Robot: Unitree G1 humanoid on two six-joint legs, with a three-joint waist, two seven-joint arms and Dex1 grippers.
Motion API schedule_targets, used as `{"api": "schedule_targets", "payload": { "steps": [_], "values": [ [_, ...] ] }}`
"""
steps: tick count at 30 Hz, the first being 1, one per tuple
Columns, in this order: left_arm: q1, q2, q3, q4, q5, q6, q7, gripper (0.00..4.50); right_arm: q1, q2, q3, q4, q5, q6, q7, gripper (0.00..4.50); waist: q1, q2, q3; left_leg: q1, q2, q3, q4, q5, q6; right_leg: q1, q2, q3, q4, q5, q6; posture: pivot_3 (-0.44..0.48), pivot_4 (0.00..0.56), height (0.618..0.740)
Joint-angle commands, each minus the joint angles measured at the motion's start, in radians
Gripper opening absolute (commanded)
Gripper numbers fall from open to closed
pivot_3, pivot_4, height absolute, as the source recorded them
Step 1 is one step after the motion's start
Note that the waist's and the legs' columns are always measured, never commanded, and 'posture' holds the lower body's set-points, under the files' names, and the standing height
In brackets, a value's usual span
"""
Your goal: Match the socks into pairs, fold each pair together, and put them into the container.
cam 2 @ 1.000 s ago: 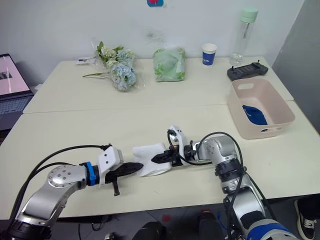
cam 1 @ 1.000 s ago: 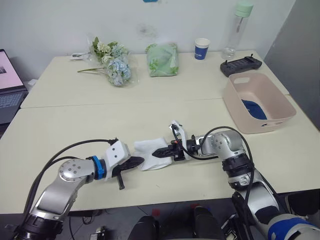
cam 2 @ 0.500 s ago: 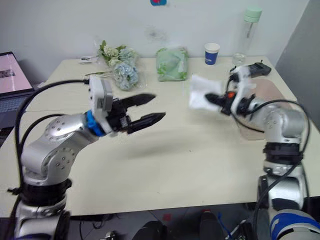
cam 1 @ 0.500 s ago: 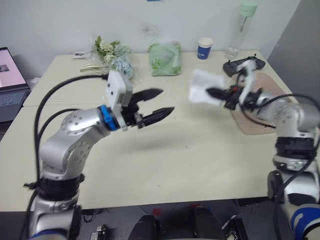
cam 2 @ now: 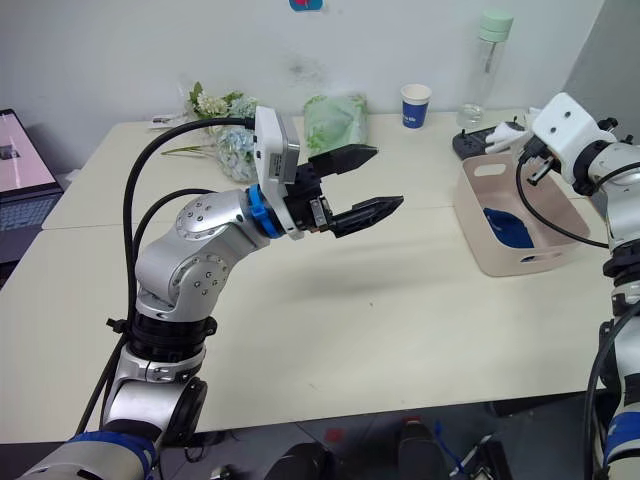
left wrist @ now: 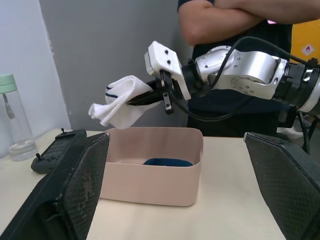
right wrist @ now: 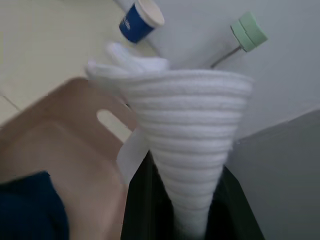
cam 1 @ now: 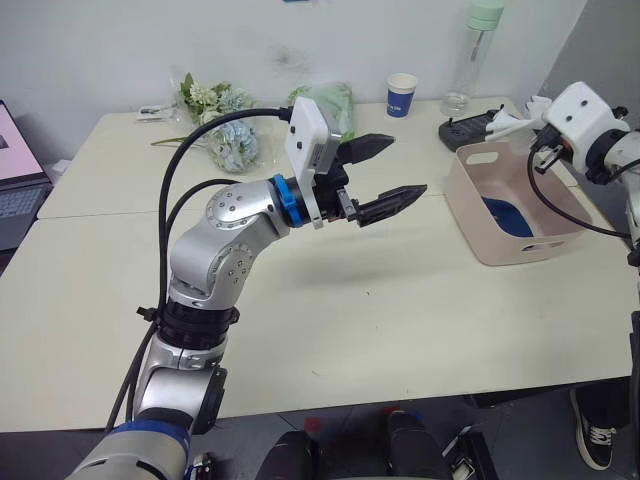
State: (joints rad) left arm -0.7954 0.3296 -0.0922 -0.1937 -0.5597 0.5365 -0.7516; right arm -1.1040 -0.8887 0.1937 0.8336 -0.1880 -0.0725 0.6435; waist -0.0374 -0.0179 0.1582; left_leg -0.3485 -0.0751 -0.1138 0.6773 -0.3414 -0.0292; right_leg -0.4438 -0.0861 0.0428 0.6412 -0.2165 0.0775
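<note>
While above container, right end effector pinching white socks (folded), tips hidden

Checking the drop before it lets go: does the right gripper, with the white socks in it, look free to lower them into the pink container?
Probably yes. The right gripper holds the white socks above the container near its rim. The top is open, only a dark blue sock lies inside, and nothing stands between.

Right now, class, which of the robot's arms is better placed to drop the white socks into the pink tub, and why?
The right. Its hand is shut on the folded white socks, held just above the pink tub. The left hand is open, holds nothing, and hovers over the table short of the tub.
</note>
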Motion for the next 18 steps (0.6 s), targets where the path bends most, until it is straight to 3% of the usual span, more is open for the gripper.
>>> {"api": "schedule_targets", "payload": {
  "steps": [1,8,18],
  "values": [
    [0.006,0.005,0.000,-0.034,0.018,-0.020,-0.001,4.49,-0.070,-0.035,0.065,0.135,-0.139,-0.189,-0.075,0.00,0.002,0.000,0.000,0.000,0.000,0.000,0.000,0.000,0.000,0.000,0.000,0.000,0.000,0.000,0.000,0.000,0.150,0.740],
    [0.073,0.016,-0.006,-0.091,0.053,-0.020,0.020,4.49,-0.074,-0.013,0.182,0.301,-0.293,-0.347,-0.080,0.00,0.005,0.000,0.001,-0.001,0.000,0.000,0.000,0.000,0.000,0.000,-0.001,0.000,-0.001,0.000,0.000,0.000,0.150,0.740],
    [0.139,0.028,0.009,-0.150,0.048,0.004,0.049,4.49,-0.076,-0.023,0.168,0.253,-0.264,-0.365,0.177,0.00,0.005,0.000,0.001,0.000,0.001,-0.001,0.001,0.000,0.000,0.000,0.000,0.001,0.000,0.000,0.000,0.000,0.150,0.740]
  ]
}}
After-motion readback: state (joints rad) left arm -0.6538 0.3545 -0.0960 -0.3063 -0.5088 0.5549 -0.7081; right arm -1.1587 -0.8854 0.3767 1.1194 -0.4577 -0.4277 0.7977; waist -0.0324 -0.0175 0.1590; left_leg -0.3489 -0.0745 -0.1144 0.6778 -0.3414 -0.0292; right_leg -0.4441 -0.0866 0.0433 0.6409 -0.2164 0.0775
